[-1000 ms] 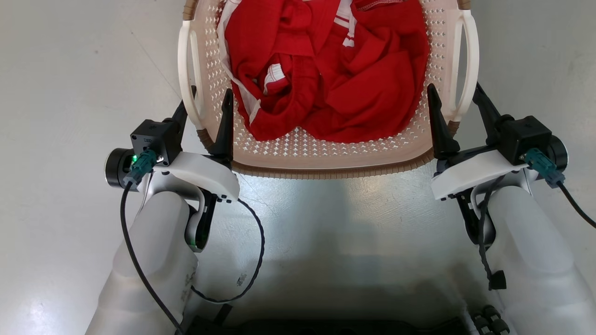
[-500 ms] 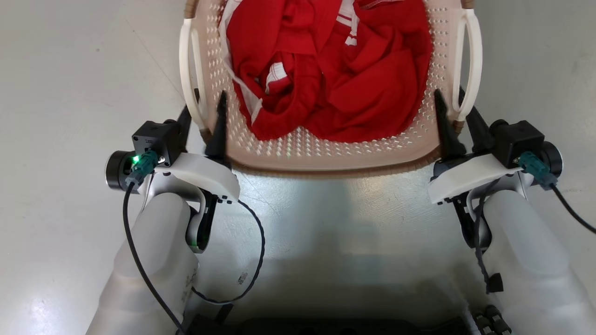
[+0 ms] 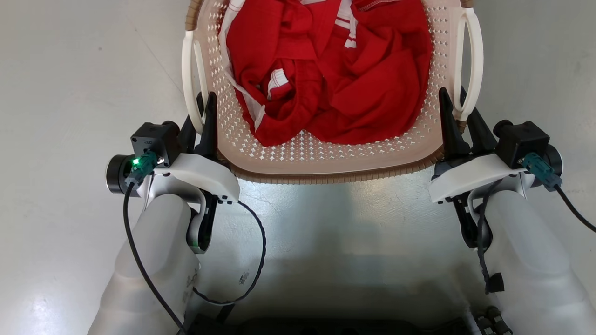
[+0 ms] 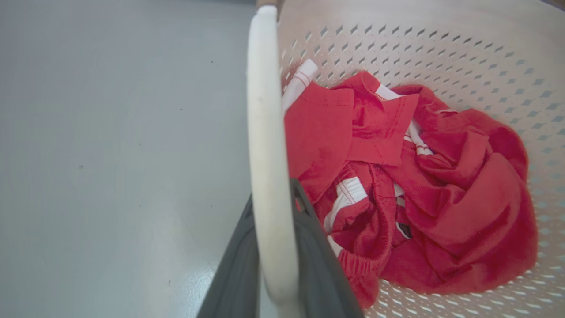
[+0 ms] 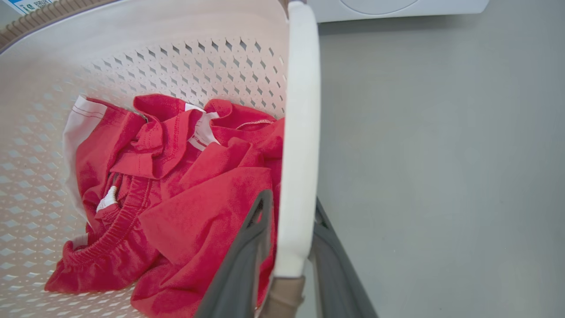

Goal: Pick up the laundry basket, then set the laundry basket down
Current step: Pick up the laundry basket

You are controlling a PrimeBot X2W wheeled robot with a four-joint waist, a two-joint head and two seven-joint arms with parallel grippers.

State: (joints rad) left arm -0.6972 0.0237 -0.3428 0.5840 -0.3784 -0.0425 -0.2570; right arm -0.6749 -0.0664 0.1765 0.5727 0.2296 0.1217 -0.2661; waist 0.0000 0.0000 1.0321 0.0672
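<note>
- A laundry area.
- A white appliance (image 5: 397, 6) with a round door edge stands beyond the right end effector (image 5: 291, 198).
- Red clothes (image 5: 198, 198) fill the laundry basket (image 5: 176, 57) beside it.
- Smooth grey floor (image 5: 441, 154) underneath.

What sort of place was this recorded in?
Probably a home or test laundry area: a laundry basket holding red clothes, a smooth grey floor, and what looks like the white base of a washing machine just beyond the basket.

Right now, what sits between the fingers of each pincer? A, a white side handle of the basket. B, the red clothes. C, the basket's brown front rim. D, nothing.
A: the left pincer grips the left handle of the laundry basket, and the right pincer grips the right handle.
</note>
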